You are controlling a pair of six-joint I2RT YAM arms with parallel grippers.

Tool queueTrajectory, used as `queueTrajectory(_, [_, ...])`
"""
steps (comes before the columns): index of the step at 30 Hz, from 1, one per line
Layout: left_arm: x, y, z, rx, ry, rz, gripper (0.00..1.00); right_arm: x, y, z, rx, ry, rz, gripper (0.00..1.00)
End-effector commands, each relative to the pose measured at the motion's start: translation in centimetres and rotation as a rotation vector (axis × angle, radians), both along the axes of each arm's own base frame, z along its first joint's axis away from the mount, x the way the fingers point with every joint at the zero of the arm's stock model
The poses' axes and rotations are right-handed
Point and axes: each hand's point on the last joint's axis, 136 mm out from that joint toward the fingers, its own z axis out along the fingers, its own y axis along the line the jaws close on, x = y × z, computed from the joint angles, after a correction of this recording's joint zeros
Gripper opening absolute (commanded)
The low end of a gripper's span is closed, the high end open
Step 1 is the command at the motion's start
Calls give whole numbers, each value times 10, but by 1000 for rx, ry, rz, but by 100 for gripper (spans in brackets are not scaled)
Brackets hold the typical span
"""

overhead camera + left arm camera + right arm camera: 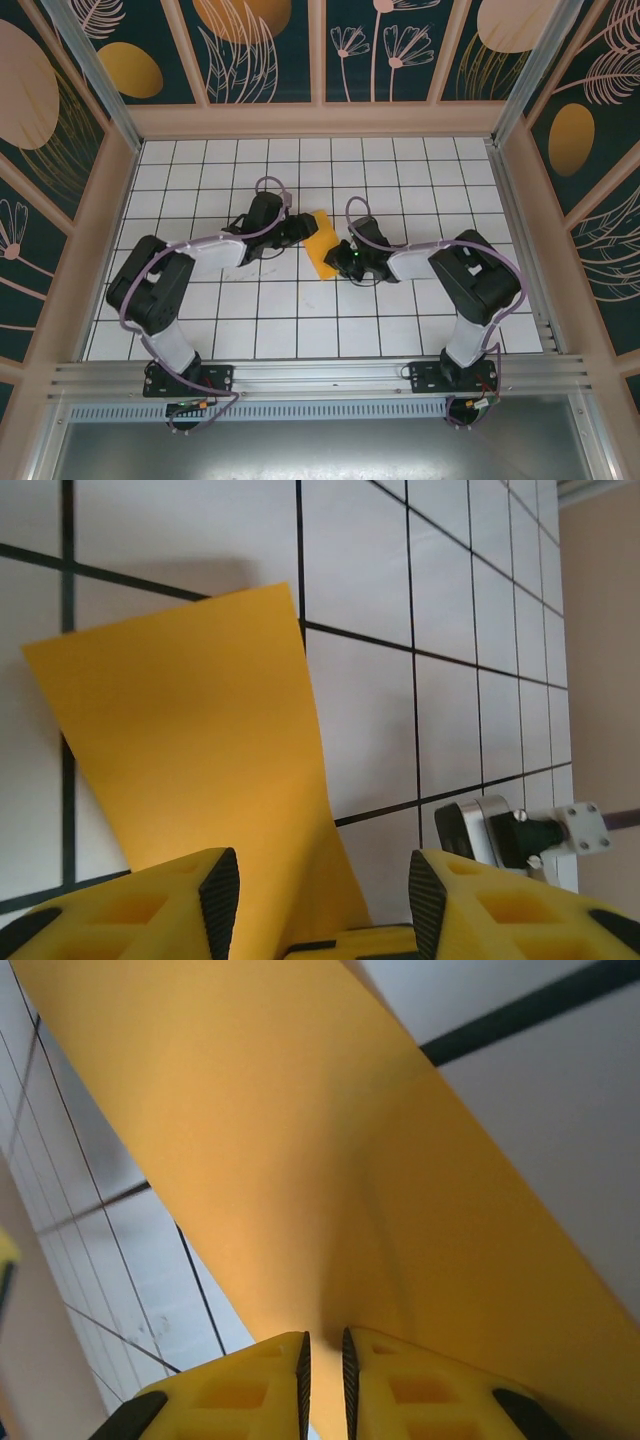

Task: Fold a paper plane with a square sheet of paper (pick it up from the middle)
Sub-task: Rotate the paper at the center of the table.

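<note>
Paper at centre of table (400,330): right gripper (323,1355) part open at its right edge, left gripper (322,880) parted above the paper, apparently not gripping. Long axis near-to-far; right gripper nearer than the left. Paper's near end cut off behind fingers (218,885); any crease hard to make out.
</note>
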Motion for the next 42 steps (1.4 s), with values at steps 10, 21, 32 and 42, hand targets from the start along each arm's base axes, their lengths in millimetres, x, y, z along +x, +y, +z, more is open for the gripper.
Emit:
queueTrajectory(10, [28, 0, -31, 145, 13, -5, 44, -6, 11, 27, 70, -33, -88, 26])
queueTrajectory(21, [22, 10, -42, 199, 8, -7, 43, 31, -31, 38, -89, -190, 129, 48])
queueTrajectory(32, [23, 8, -32, 181, -14, -11, 45, 50, -7, 33, 46, -188, 263, 49])
queueTrajectory(42, [21, 7, -16, 159, -45, -20, 46, 63, 5, 37, 117, -209, 334, 45])
